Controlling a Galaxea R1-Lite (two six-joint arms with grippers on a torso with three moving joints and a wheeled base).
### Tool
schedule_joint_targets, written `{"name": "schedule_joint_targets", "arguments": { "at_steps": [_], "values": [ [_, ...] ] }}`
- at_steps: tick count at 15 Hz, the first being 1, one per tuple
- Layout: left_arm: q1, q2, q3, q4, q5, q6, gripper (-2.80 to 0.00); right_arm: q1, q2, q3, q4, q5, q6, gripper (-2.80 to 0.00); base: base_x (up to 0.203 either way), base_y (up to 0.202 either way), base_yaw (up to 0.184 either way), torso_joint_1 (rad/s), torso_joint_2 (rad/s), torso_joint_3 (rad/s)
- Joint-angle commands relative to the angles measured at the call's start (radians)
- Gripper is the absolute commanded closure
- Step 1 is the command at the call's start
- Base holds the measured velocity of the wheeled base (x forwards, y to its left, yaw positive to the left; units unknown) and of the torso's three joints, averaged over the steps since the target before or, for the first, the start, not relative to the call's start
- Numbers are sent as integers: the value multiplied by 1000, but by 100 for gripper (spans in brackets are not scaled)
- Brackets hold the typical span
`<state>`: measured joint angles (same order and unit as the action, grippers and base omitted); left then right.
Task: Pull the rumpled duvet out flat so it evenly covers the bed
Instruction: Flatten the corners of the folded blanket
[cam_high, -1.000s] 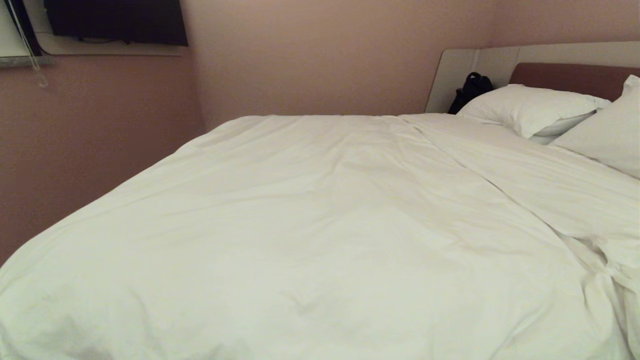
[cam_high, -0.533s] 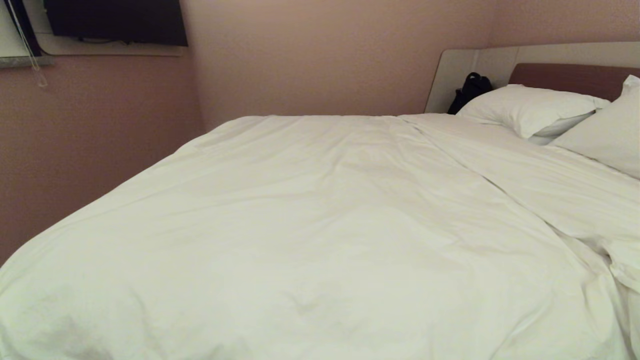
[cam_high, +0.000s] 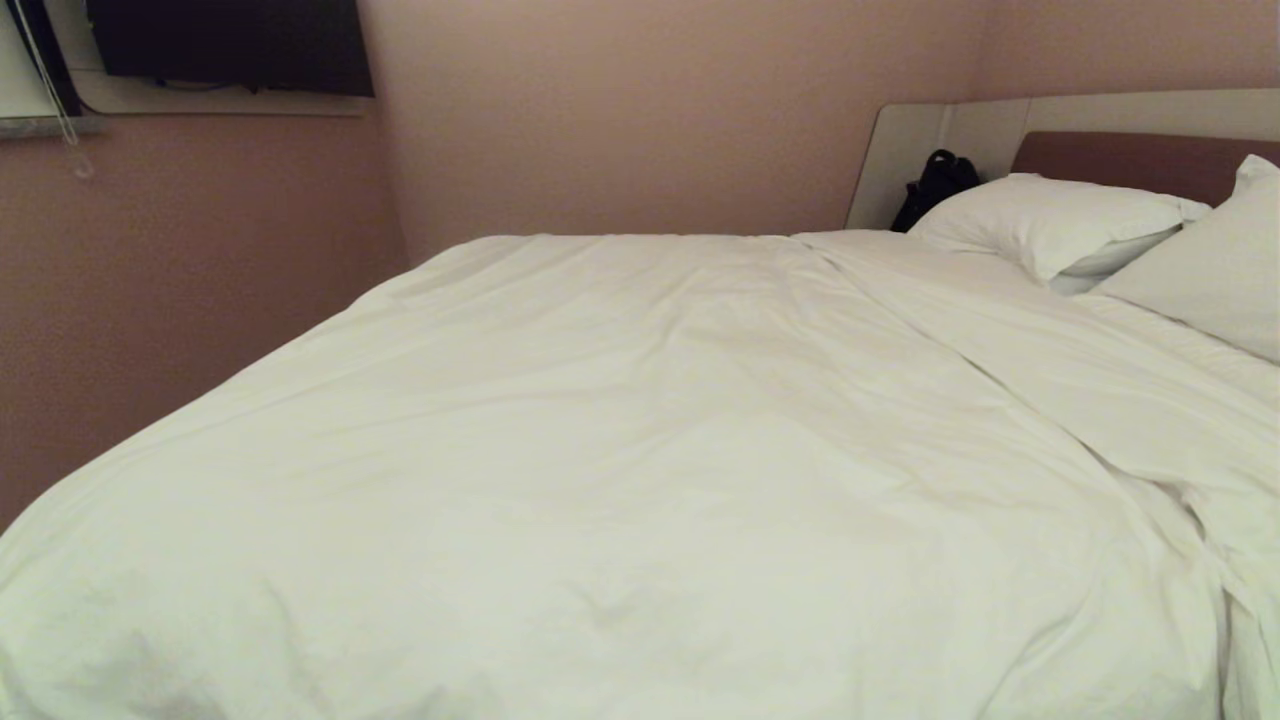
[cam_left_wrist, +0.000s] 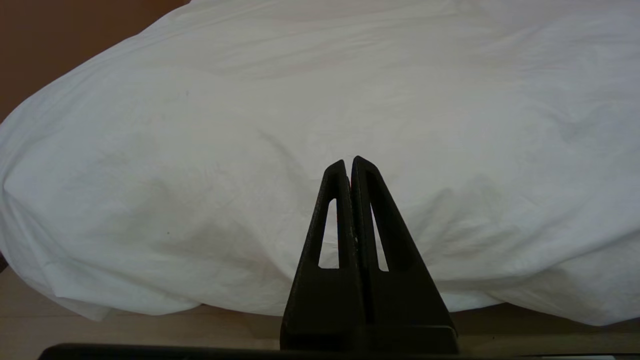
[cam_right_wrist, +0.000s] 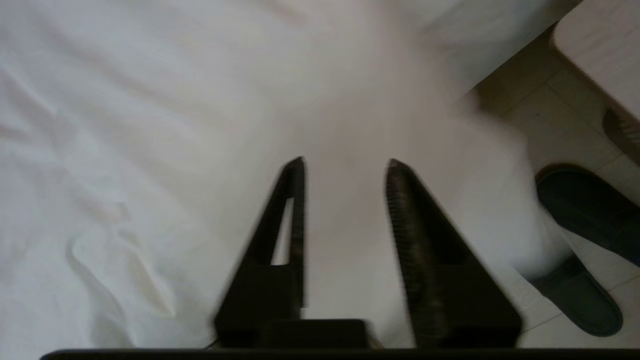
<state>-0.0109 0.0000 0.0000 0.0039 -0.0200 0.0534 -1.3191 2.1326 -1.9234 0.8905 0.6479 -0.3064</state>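
Observation:
The white duvet (cam_high: 640, 450) lies spread over most of the bed (cam_high: 1100, 150), with soft creases and a bunched edge at the near right. Neither arm shows in the head view. In the left wrist view my left gripper (cam_left_wrist: 349, 162) is shut on nothing, held level in front of the duvet's (cam_left_wrist: 250, 125) hanging edge above the floor. In the right wrist view my right gripper (cam_right_wrist: 345, 165) stands open just over the duvet (cam_right_wrist: 150, 125) near the bed's side edge, with only cloth behind the gap and nothing held.
Two white pillows (cam_high: 1050, 215) (cam_high: 1210, 280) lean at the headboard, with a black bag (cam_high: 935, 185) beside them. A dark screen (cam_high: 230, 45) hangs on the pink wall. Dark slippers (cam_right_wrist: 585, 210) lie on the tiled floor beside a pale wooden unit (cam_right_wrist: 600, 50).
The bunched folds at the duvet's near right have slackened and lie flatter. The whole head view has shifted slightly.

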Motion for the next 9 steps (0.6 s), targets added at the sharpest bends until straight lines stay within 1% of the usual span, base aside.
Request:
{"name": "schedule_joint_targets", "arguments": {
  "at_steps": [1,2,5,7,9],
  "values": [
    [0,0,0,-1,0,0,0,3,-4,0,25,10,-47,-280,0,0,0,0,0,0],
    [0,0,0,1,0,0,0,3,-11,0,47,12,-82,-280,0,0,0,0,0,0],
    [0,0,0,-1,0,0,0,25,-67,1,136,31,-127,-280,0,0,0,0,0,0],
    [0,0,0,-1,0,0,0,73,-146,19,217,86,-162,-280,0,0,0,0,0,0],
    [0,0,0,1,0,0,0,154,-248,64,273,110,-185,-280,0,0,0,0,0,0]
  ]
}}
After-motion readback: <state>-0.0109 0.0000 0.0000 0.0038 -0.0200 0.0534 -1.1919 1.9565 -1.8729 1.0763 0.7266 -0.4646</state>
